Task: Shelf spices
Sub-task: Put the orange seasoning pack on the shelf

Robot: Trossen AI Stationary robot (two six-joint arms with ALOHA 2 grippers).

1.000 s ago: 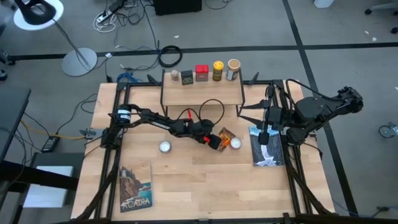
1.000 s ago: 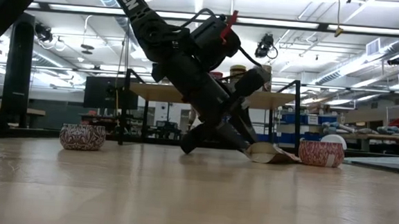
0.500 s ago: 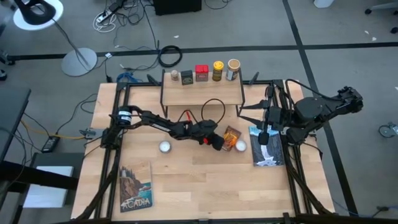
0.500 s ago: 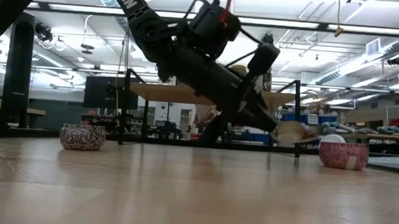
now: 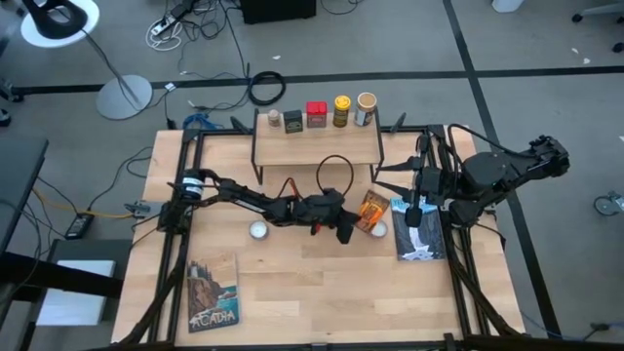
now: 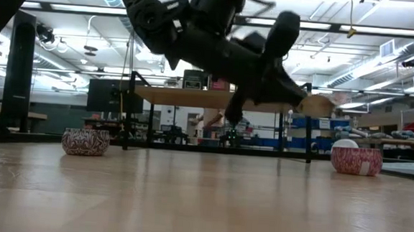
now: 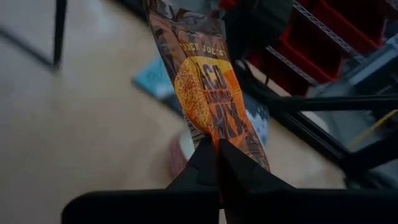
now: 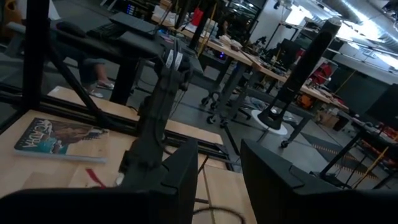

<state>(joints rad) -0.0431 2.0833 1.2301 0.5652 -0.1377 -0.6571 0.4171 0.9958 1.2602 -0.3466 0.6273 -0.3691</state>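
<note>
Above the middle of the worktop (image 5: 322, 283), the left gripper (image 5: 349, 227) is clamped fully shut on one end of the orange packet (image 5: 370, 212), a flat, glossy printed pouch. Its long axis runs straight out from the fingertips, slanting away from the gripper toward the shelf (image 5: 317, 144) and the right arm; in the low view the packet (image 6: 316, 105) hangs clear of the wood, about level with the shelf plank (image 6: 194, 96).

Five small containers stand in a row along the shelf's far edge: a small pale-capped jar (image 5: 275, 118), a dark tin (image 5: 293, 120), a red tin (image 5: 316, 114), a yellow-lidded jar (image 5: 342, 110) and a tan cylindrical jar (image 5: 367, 108). The tins are boxy; the jars are round.

Two white round discs (image 5: 258, 230) lie on the light wooden worktop, one partly hidden beside the packet. Two flat picture-covered books (image 5: 214, 292) lie near opposite edges.

Off to the right side, the right gripper (image 8: 217, 168) waits with its fingers partly apart, holding nothing.
</note>
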